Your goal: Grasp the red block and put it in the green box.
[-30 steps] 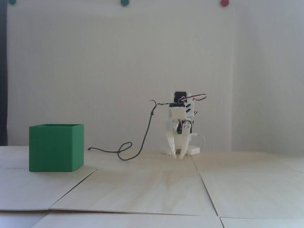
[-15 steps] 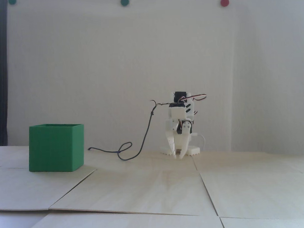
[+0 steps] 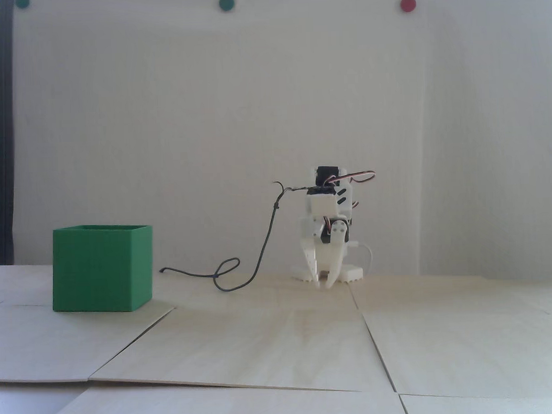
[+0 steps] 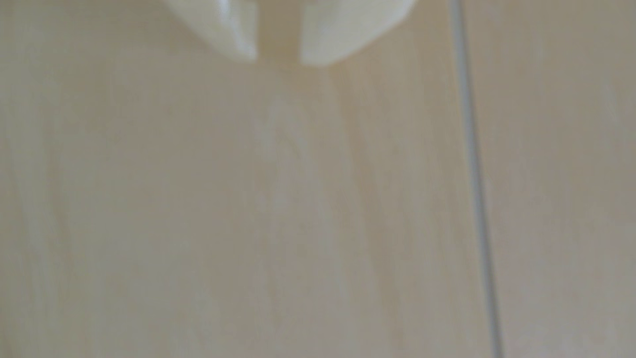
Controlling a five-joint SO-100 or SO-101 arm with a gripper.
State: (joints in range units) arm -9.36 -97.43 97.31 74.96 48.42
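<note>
White gripper (image 3: 322,284) centre frame in fixed view, pointing down, tips just above wooden table (image 3: 280,342); fingertips slightly parted, nothing between them. Wrist view: blurred tips (image 4: 277,58) at top edge, narrow gap, bare wood below, panel seam (image 4: 476,179) at right. Green box (image 3: 101,268) lower left of fixed view, on table, well apart from gripper. Red block not visible in either view. Dark cable (image 3: 259,257) loops between box and arm. No readable writing.

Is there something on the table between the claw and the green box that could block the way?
Only a thin dark cable lies looped on the table between the claw and the green box. Part of its loop stands up off the table, and one end rises to the arm. The red block appears in neither view.
</note>
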